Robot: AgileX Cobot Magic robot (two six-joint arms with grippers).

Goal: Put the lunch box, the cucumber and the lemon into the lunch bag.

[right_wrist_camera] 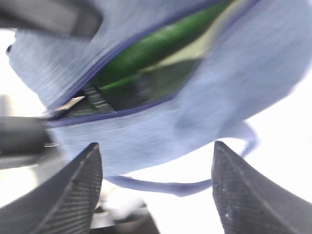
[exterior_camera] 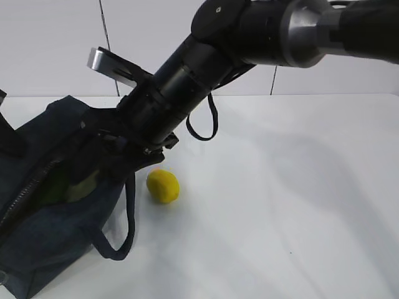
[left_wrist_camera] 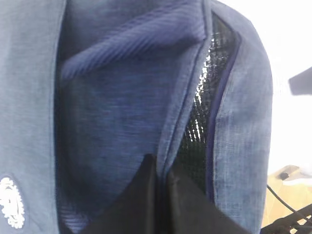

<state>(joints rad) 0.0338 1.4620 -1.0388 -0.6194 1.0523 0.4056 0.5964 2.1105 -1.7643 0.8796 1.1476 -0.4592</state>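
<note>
The navy lunch bag (exterior_camera: 59, 237) lies at the left with its zipper opening gaping. Inside it show the dark green cucumber (right_wrist_camera: 161, 44) and a pale sage-green patch, the lunch box lid (exterior_camera: 84, 185). The yellow lemon (exterior_camera: 163, 185) sits on the white table just right of the bag, beside a loop handle (exterior_camera: 128, 218). My right gripper (right_wrist_camera: 156, 153) is open and empty, just outside the bag's opening; the arm (exterior_camera: 187, 81) reaches across from the upper right. My left gripper (left_wrist_camera: 161, 165) is shut on the bag's opening edge (left_wrist_camera: 183, 117), with the silver lining showing beside it.
A white wall stands behind the white table (exterior_camera: 280, 205). A black cable of the robot loops behind the right arm. The bag's round white logo (left_wrist_camera: 9, 202) shows in the left wrist view.
</note>
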